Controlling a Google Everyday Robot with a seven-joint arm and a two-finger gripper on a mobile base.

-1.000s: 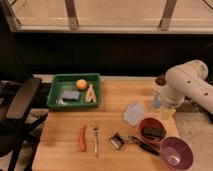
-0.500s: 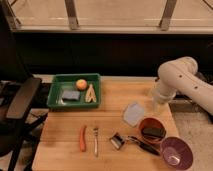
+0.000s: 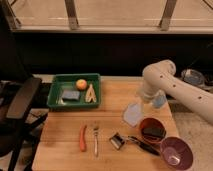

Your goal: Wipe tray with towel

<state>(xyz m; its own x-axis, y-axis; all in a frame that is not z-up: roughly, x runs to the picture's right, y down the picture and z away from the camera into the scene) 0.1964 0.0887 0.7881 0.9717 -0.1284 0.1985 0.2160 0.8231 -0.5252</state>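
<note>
On the desk (image 3: pixel 112 97), right of centre, the towel (image 3: pixel 132 115) shows pale blue-grey, thin and rumpled. The hand (image 3: pixel 143 98) hangs just above its far edge; I cannot tell its opening. The green, rimmed tray (image 3: pixel 64 83) sits at the far left.

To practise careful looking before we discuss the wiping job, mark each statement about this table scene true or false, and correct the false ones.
1. The towel lies on the wooden table, outside the tray. True.
2. The tray holds nothing. False: it holds an orange fruit, a blue sponge and a pale yellowish item.
3. The gripper hangs over the tray. False: it is towards the table's right side, close to the towel.
4. A carrot lies beside a fork on the table. True.
</note>
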